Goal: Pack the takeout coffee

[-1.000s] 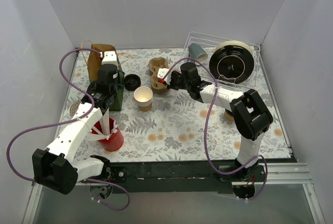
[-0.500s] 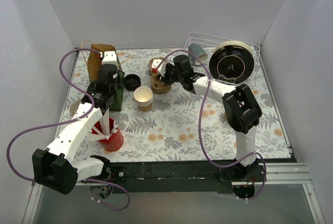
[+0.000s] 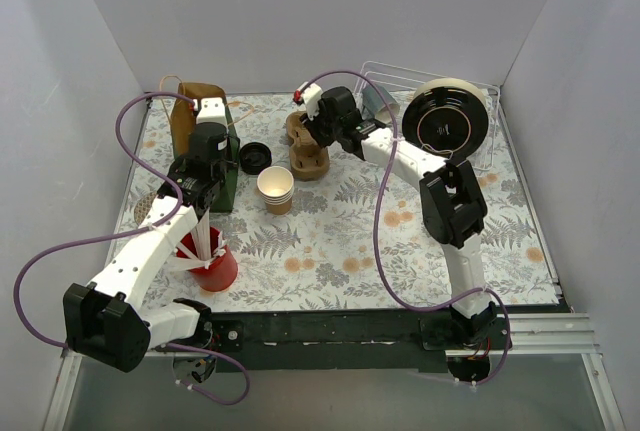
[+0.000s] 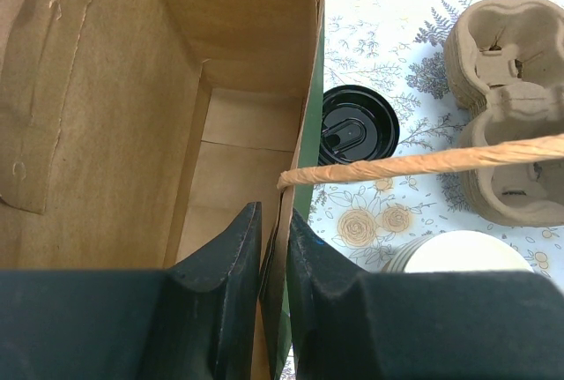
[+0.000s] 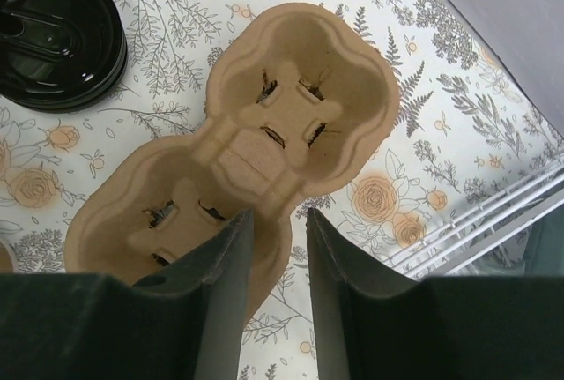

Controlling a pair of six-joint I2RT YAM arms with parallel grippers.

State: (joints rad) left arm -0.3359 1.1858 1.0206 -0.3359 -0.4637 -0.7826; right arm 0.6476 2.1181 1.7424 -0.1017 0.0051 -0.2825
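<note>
Hovering over brown moulded-pulp cup carrier (image 5: 300,107), right gripper (image 5: 278,217) parted, empty; centre ridge should be straddled squarely. Left gripper (image 4: 275,221) is clamped on brown paper bag (image 4: 115,89) rim.

We've got two matching arms here. The left arm (image 3: 140,251) and right arm (image 3: 405,159) both have glossy white link shells with chunky black joint housings (image 3: 455,213) in between. A thin purple cable (image 3: 376,231) hangs off each one. Up close the fingers (image 4: 220,265) are matte black wedges, and we spot a small red bit (image 3: 299,98) by the right wrist.
</note>
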